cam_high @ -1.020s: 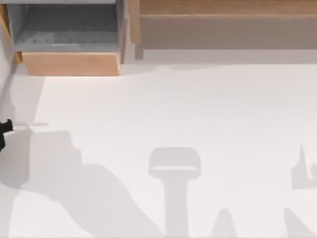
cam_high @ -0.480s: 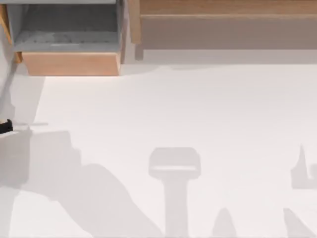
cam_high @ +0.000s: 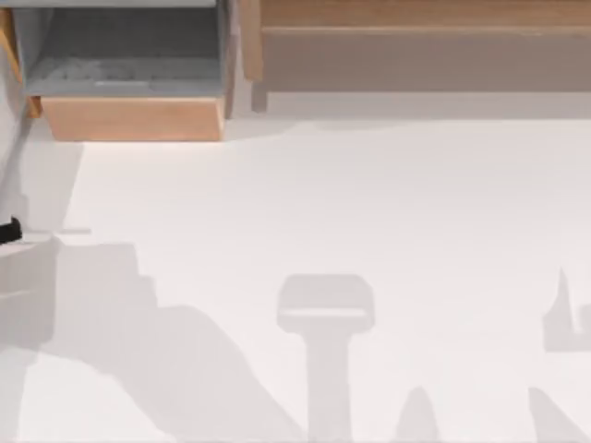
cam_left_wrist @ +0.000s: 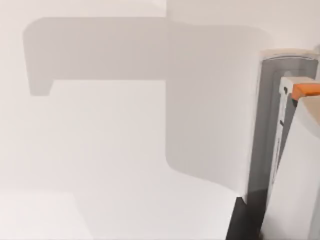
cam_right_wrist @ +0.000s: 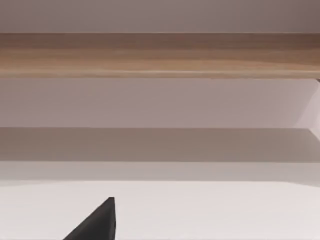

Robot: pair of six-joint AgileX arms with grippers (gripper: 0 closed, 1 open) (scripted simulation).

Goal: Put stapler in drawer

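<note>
Table (cam_high: 369, 203) lies bare white under arm shadows. Left gripper (cam_high: 7, 231) peeks in at the left edge; whether its fingers are apart, I cannot tell. Beyond, the drawer (cam_high: 129, 118) stands open at far left, beside the wooden ledge (cam_high: 416, 14).

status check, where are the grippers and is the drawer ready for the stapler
Left gripper at the table's far left edge, fingers unclear. Right gripper faces the wooden ledge. Drawer pulled open, top left. Nothing blocking it.
</note>
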